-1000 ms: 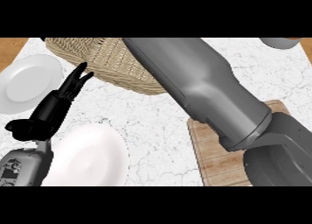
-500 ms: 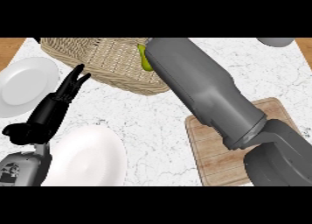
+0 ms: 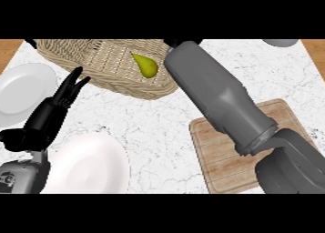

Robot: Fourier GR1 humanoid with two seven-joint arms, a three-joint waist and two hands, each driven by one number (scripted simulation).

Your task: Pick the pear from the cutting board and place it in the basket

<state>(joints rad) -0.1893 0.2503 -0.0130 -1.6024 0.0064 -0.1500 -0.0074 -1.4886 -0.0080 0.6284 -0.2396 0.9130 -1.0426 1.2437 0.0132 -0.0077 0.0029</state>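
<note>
The right hand (image 3: 185, 43) is almost wholly hidden: only a sliver of black shows at the top edge, at 12 o'clock, past the end of the thick grey right forearm (image 3: 215, 95), so I cannot tell whether its fingers are apart or together. That forearm runs diagonally from 5 o'clock upward, covering the right rim of the woven wicker basket (image 3: 91, 68) and part of the pale wooden cutting board (image 3: 225, 164), whose planked top lies bare at 4 o'clock. The small yellow-green pear (image 3: 146, 66) lies inside the basket, on its ribbed woven floor, just left of the forearm and free of any hand. The basket's far rim is cut off at the top. The black left hand (image 3: 64, 98) rests at 9 o'clock, fingers straight and spread apart, pointing up beside the basket's near wall. Two round white plates sit on the white marbled surface (image 3: 158, 123): one (image 3: 20, 93) at 9 o'clock, cut by the left edge, another (image 3: 91, 166) at 7 o'clock, partly behind the left forearm. A grey round object (image 3: 280, 42) at 1 o'clock is mostly cropped.
</note>
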